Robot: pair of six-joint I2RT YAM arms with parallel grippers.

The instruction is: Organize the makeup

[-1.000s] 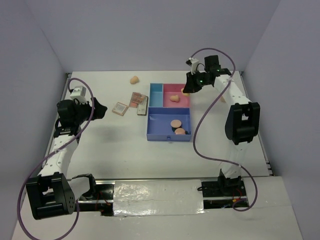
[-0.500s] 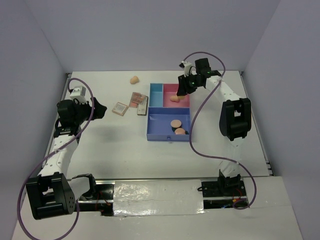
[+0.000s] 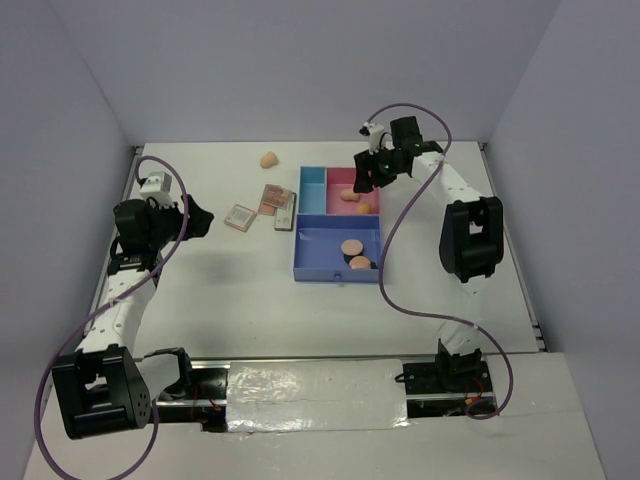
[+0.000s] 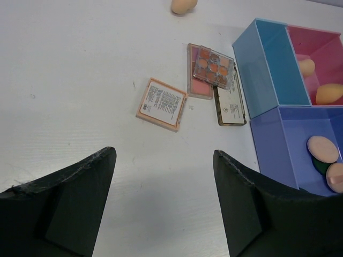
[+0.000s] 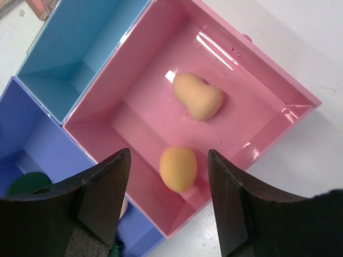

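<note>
My right gripper (image 3: 366, 181) (image 5: 169, 153) hangs open over the tray's pink compartment (image 5: 140, 115). An egg-shaped peach sponge (image 5: 178, 168) lies loose below its fingers, beside a second sponge (image 5: 197, 97). Two peach puffs (image 3: 351, 246) and a dark green disc (image 4: 320, 167) sit in the dark blue compartment. On the table left of the tray lie four palettes (image 4: 162, 104) (image 4: 213, 60) (image 4: 231, 105). Another sponge (image 3: 268, 159) rests near the back. My left gripper (image 3: 200, 220) (image 4: 163, 151) is open and empty, left of the palettes.
The blue-and-pink tray (image 3: 300, 245) stands at mid-table; its light blue compartment (image 5: 75, 53) holds nothing. Purple cables loop from both arms. Side walls enclose the white table.
My right gripper swung left over the pink compartment and opened, and the sponge it carried now lies in that compartment. The left arm has not moved.
</note>
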